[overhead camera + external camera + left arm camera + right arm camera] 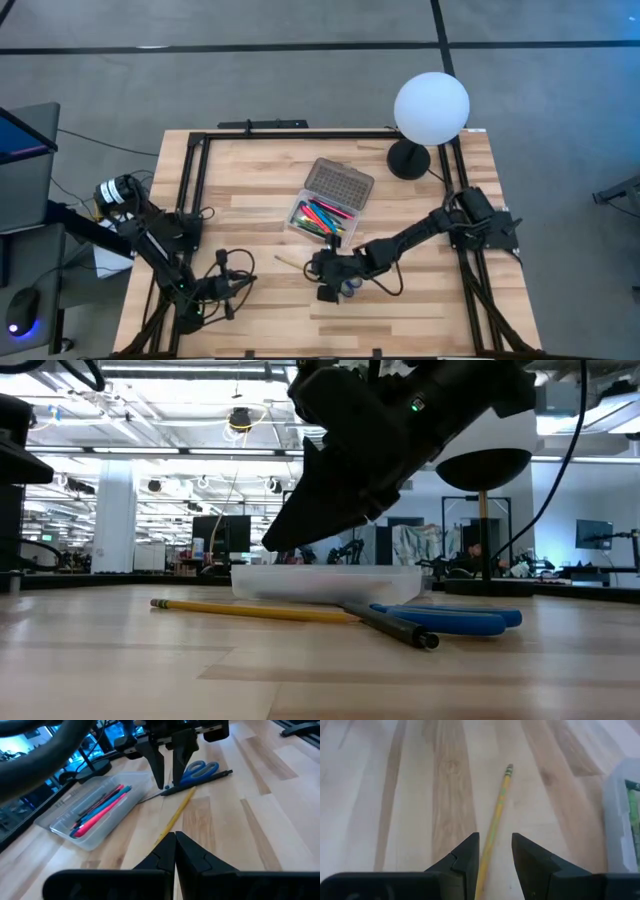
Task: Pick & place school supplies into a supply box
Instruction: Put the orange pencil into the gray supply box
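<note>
Wooden tabletop lies under my right gripper (pixel 493 851), whose fingers stand apart and hold nothing, straddling the near end of the yellow pencil (pixel 499 805); the black pen (pixel 200 780) and blue scissors (pixel 199 770) lie just behind it. Beside my gripper, the supply box (pixel 330 203) stands open with pink, blue and green pens (pixel 101 807) already inside, so three items remain. My left gripper (pixel 175 842) waits closed and empty, well apart.
</note>
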